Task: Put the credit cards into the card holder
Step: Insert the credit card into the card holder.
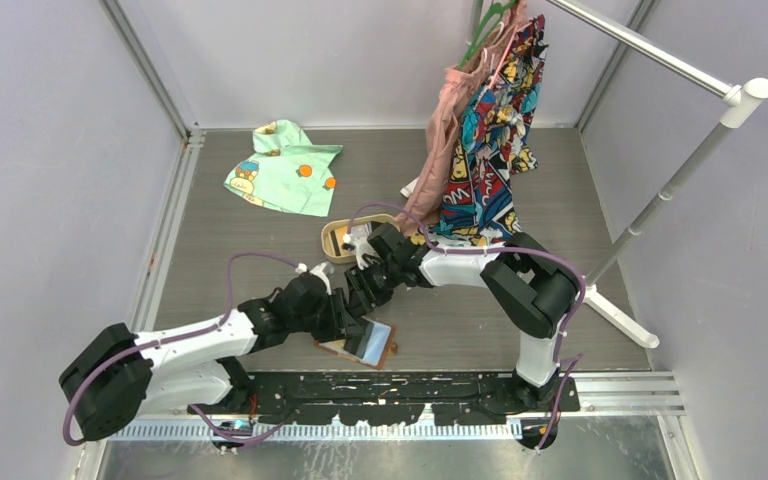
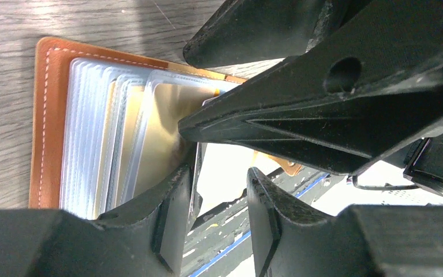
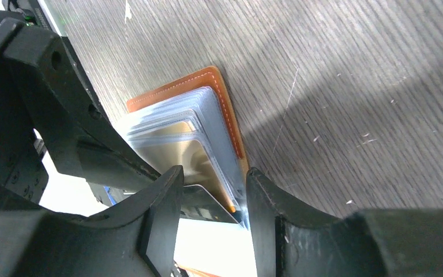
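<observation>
The holder [image 2: 46, 115] is laid open on the surface [image 3: 352, 86], under both pincers, with its clear sleeves [image 2: 89, 127] fanned out. A gold card [image 2: 170, 124] is seen inside one sleeve. A grey card [image 3: 207, 203] is seen between the fingers of the right pincer [image 3: 214, 173], at the mouth of the sleeves; whether it is clamped cannot be told. The left pincer [image 2: 218, 173] is set with jaws parted, a thin sleeve edge between them; whether anything is grasped cannot be told.
</observation>
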Controlling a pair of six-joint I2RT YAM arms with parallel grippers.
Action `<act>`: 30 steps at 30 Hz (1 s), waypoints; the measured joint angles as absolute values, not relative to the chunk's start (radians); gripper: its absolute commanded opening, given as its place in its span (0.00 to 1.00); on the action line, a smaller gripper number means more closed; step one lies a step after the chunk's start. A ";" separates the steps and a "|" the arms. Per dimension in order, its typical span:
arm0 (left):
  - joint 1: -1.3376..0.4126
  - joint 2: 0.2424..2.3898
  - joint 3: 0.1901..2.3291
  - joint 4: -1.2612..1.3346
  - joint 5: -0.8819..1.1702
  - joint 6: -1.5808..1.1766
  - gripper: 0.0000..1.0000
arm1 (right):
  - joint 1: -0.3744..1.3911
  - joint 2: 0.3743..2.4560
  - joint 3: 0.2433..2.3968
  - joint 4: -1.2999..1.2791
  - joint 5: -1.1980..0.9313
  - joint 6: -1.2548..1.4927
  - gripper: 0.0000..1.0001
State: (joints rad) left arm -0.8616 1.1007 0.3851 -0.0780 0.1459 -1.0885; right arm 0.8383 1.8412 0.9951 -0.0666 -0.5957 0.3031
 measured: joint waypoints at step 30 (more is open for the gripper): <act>-0.862 1.087 0.416 -0.206 0.096 -1.035 0.19 | 0.846 1.840 1.006 -0.131 -0.619 0.205 0.56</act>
